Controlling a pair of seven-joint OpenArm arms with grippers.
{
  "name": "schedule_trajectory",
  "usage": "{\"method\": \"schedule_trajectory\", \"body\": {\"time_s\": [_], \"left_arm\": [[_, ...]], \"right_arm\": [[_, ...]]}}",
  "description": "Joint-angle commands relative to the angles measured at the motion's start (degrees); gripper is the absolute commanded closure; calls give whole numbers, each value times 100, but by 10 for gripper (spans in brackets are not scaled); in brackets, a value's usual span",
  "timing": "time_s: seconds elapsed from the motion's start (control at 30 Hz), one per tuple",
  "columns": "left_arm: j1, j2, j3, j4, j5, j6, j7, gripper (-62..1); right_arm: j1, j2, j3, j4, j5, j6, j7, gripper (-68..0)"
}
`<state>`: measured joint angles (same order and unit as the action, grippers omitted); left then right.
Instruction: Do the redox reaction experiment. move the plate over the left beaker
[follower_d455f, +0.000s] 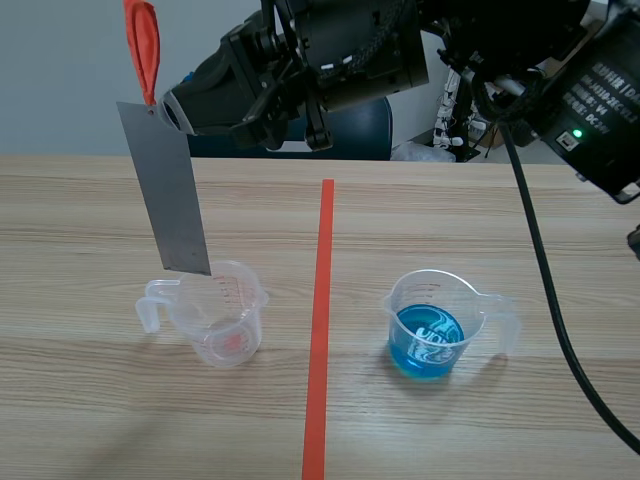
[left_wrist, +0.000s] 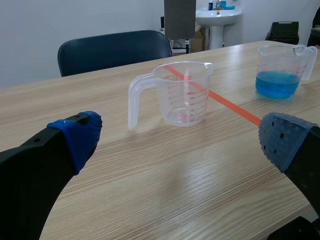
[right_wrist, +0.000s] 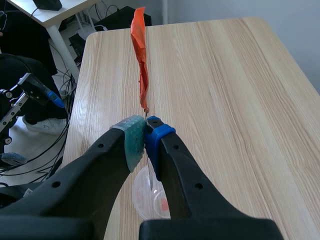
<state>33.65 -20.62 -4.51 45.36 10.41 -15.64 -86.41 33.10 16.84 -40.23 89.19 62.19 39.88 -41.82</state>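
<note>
Right end effector (right_wrist: 145, 131) pads (right_wrist: 134, 141) pinching plate (follower_d455f: 165, 190): right wrist view and scene view.

The plate (follower_d455f: 165, 190) hangs barring the left beaker's (follower_d455f: 222, 318) mouth; open table (follower_d455f: 360, 260) separates it from the right beaker (follower_d455f: 432, 325).
</note>
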Motion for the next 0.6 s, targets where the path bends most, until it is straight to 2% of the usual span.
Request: {"method": "schedule_trajectory", "body": {"time_s": [0.0, 0.57], "left_arm": [[46, -7, 0, 24, -74, -13, -262, -623], [44, -7, 0, 24, -74, -13, -262, -623]], "right_arm": [[118, -20, 4, 52, 63, 9, 127, -6], [118, -20, 4, 52, 63, 9, 127, -6]]}}
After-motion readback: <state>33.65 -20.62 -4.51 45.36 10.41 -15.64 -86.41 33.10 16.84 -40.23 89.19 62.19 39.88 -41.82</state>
